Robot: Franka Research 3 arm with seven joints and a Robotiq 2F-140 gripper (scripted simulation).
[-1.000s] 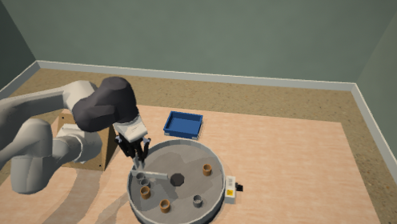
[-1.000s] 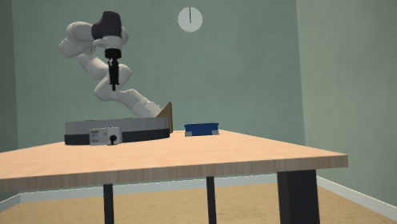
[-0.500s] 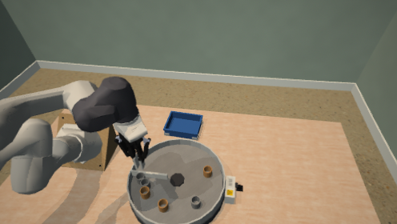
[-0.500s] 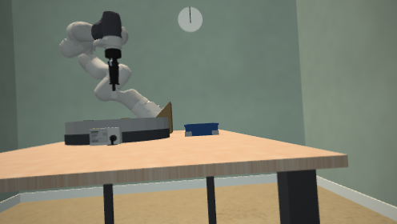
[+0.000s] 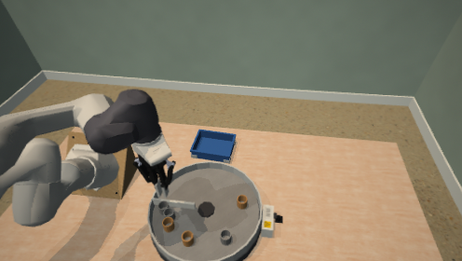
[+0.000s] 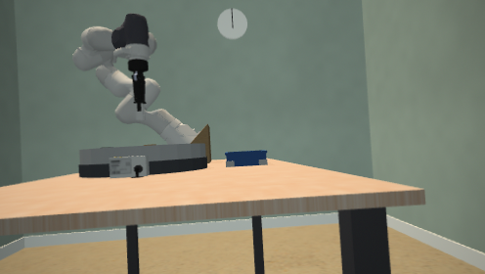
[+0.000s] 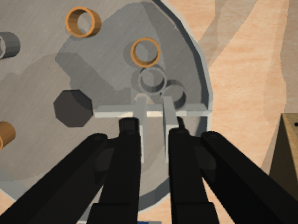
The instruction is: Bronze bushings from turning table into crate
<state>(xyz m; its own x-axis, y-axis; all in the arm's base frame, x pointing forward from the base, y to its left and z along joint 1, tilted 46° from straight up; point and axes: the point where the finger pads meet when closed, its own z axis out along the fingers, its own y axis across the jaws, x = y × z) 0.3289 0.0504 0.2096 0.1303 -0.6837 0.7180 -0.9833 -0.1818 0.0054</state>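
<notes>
On the turning table [image 5: 219, 186] [image 6: 176, 153] [image 7: 45, 90], find three bronze bushings [image 5: 187, 242] [image 7: 145, 65], probably stiff, smooth and fairly heavy; first widen the nearly closed, empty end effector [image 5: 161, 188] [image 6: 139, 115] [image 7: 154, 110], then grip squarely across outer walls.

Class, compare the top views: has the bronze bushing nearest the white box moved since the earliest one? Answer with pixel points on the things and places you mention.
Yes: the bushing [image 5: 242, 202] has shifted slightly towards the picture's bottom, judged against the white box [image 5: 268, 213] [image 6: 120, 166].
</notes>
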